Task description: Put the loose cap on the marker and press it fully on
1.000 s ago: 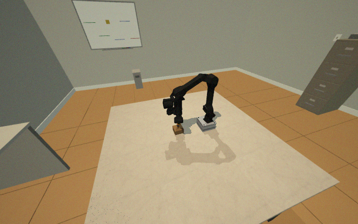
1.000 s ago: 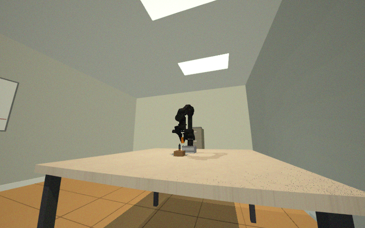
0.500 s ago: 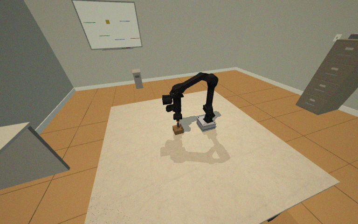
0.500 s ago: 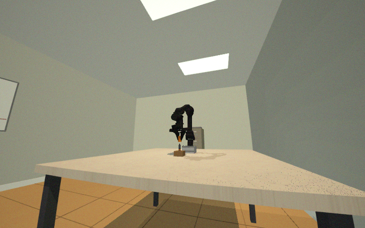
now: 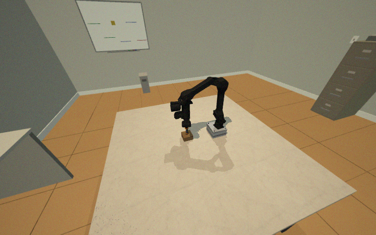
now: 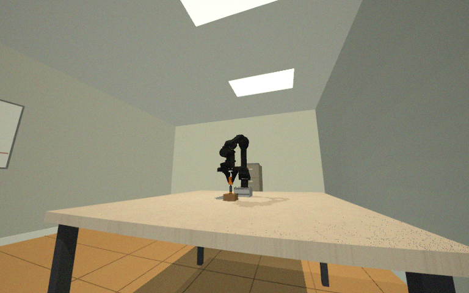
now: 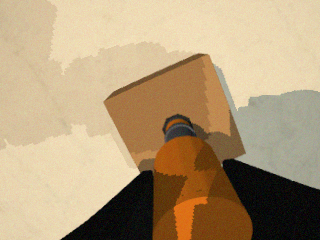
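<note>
1. Clamping the orange cap [image 6: 230,180] [image 7: 192,185] between the gripper's [image 5: 186,128] [image 6: 230,182] [image 7: 187,167] fingers, directly above the marker [image 5: 186,131] [image 6: 230,189] [image 7: 179,131].
2. Standing upright below, in the brown holder block [image 5: 188,137] [image 6: 230,197] [image 7: 155,105].
3. Bearing the block: the pale table [image 5: 222,194] [image 6: 207,213] [image 7: 270,45].

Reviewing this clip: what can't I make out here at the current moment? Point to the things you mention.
- Marker tip [image 6: 230,188]: hidden in the wrist view by the orange cap [image 6: 230,180] [image 7: 187,185].
- Whether the cap has seated: too small in the exterior view.
- Cap's near end: cut off by the wrist view's bottom edge.
- Writing on the whiteboard [image 5: 116,30]: too small in the top view.
</note>
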`<state>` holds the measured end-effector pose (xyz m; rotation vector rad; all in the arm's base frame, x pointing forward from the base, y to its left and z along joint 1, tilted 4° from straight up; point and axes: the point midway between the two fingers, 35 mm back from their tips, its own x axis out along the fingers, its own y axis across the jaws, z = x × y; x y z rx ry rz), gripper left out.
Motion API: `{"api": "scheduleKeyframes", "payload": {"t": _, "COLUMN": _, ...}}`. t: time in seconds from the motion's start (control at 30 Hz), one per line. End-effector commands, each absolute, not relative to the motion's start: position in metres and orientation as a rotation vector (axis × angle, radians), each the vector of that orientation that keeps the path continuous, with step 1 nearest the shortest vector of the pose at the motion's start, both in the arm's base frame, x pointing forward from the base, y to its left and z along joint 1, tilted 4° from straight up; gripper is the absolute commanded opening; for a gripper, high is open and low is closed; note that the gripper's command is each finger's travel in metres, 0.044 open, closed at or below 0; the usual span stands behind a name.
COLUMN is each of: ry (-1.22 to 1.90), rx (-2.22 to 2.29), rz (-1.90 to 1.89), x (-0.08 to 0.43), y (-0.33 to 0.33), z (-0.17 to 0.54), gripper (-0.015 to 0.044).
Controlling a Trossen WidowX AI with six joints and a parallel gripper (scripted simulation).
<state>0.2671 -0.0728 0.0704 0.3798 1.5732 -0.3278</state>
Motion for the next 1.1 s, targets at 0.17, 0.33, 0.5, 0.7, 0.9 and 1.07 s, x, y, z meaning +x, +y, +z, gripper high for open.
{"api": "scheduleKeyframes", "payload": {"t": 0.17, "ry": 1.576, "rx": 0.375, "rz": -0.327, "x": 0.266, "y": -0.073, "z": 0.054, "gripper": 0.0000}}
{"api": "scheduleKeyframes", "payload": {"t": 0.33, "ry": 1.576, "rx": 0.375, "rz": -0.327, "x": 0.265, "y": -0.072, "z": 0.046, "gripper": 0.0000}}
{"api": "scheduleKeyframes", "payload": {"t": 0.5, "ry": 1.576, "rx": 0.375, "rz": -0.327, "x": 0.265, "y": -0.072, "z": 0.038, "gripper": 0.0000}}
{"api": "scheduleKeyframes", "payload": {"t": 0.7, "ry": 1.577, "rx": 0.375, "rz": -0.327, "x": 0.264, "y": -0.071, "z": 0.031, "gripper": 0.0000}}
{"api": "scheduleKeyframes", "payload": {"t": 0.9, "ry": 1.577, "rx": 0.375, "rz": -0.327, "x": 0.264, "y": -0.071, "z": 0.031, "gripper": 0.0000}}
{"api": "scheduleKeyframes", "payload": {"t": 1.07, "ry": 1.577, "rx": 0.377, "rz": -0.325, "x": 0.264, "y": -0.071, "z": 0.032, "gripper": 0.0026}}
